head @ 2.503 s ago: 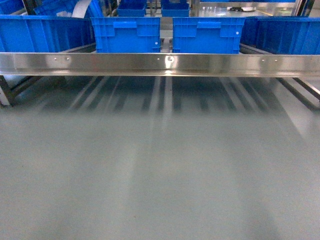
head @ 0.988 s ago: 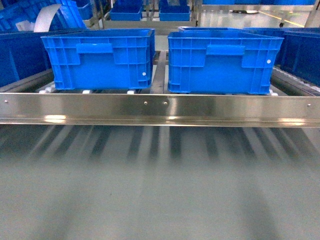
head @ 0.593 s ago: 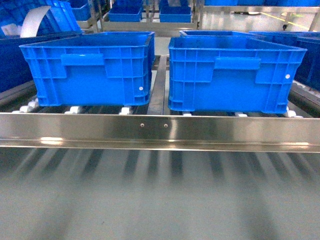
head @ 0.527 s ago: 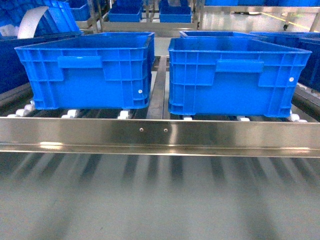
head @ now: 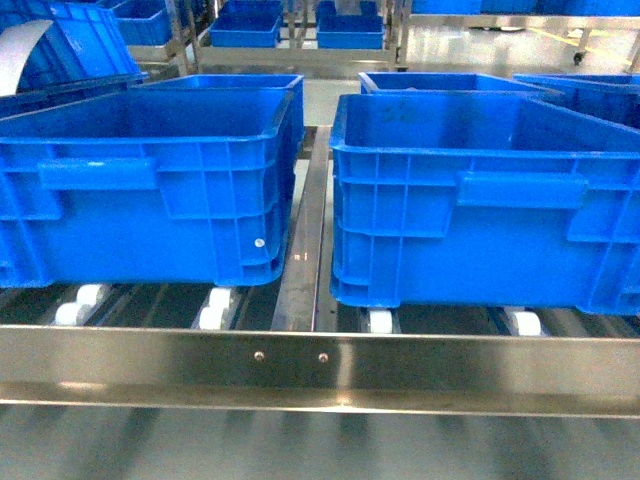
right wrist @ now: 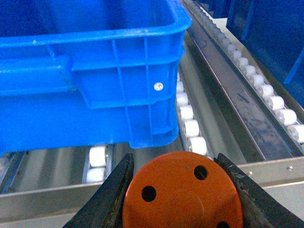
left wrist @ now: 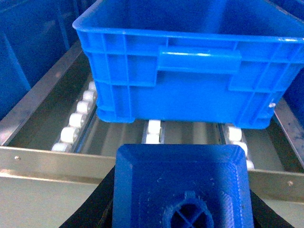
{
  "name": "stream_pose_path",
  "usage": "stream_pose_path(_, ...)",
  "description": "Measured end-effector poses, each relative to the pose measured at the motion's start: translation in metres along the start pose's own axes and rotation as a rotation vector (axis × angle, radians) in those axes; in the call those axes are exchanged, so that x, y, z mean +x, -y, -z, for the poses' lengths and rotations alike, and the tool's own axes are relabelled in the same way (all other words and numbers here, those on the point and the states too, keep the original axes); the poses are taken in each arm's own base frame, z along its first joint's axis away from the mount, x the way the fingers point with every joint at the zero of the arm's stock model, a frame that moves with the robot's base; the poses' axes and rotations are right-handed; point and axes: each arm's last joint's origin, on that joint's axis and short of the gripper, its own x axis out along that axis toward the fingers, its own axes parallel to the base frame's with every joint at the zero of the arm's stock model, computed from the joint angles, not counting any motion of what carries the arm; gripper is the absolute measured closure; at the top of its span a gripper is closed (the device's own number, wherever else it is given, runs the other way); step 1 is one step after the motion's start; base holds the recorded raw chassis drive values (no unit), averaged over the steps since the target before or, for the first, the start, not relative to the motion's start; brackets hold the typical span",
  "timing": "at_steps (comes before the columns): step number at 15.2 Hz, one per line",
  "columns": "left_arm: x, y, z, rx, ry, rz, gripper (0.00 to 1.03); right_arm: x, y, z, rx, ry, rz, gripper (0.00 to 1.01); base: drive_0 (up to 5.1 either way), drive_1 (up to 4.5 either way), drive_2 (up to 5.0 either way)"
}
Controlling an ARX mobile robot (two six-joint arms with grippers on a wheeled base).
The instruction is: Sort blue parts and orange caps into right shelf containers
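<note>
Two shelf containers, big blue open crates, stand side by side on the roller shelf in the head view: a left one (head: 150, 190) and a right one (head: 480, 200). Neither gripper shows there. In the left wrist view my left gripper (left wrist: 181, 199) is shut on a blue part (left wrist: 180, 180), a block with a round stud, held just short of the crate (left wrist: 190, 71). In the right wrist view my right gripper (right wrist: 183, 190) is shut on an orange cap (right wrist: 183, 194) with round holes in its flat top, below the near corner of a crate (right wrist: 95, 76).
A steel rail (head: 320, 365) runs across the shelf's front edge, with white rollers (head: 215, 305) behind it and a metal divider (head: 305, 250) between the two crates. More blue crates (head: 245, 25) stand on racks further back and at both sides.
The head view has closed in on the shelf: the two crates have grown much larger and the steel rail has dropped lower in the frame.
</note>
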Motion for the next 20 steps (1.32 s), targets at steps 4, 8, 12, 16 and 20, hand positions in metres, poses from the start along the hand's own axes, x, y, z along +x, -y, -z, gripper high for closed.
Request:
stream_pose_path(4,0.0004,0.0,0.0001,0.0,0.0,0.0,0.59,0.0005,0.0,0.0004,0.0,-0.003,0.0,0.58,0.0,2.18,-2.1)
stream_pose_path(8,0.0004,0.0,0.0002,0.0,-0.002,0.0,0.59,0.0009,-0.0001,0.0009,-0.001,-0.006,0.0,0.58,0.0,0.0,0.0)
stream_pose_path(12,0.0003,0.0,0.0002,0.0,-0.001,0.0,0.59,0.0009,-0.0001,0.001,-0.001,-0.006,0.0,0.58,0.0,0.0,0.0)
stream_pose_path(16,0.0003,0.0,0.0002,0.0,-0.001,0.0,0.59,0.0009,-0.0001,0.001,-0.001,-0.006,0.0,0.58,0.0,0.0,0.0)
stream_pose_path(20,0.0003,0.0,0.0002,0.0,-0.001,0.0,0.59,0.0009,0.0,0.0011,-0.001,-0.006,0.0,0.58,0.0,0.0,0.0)
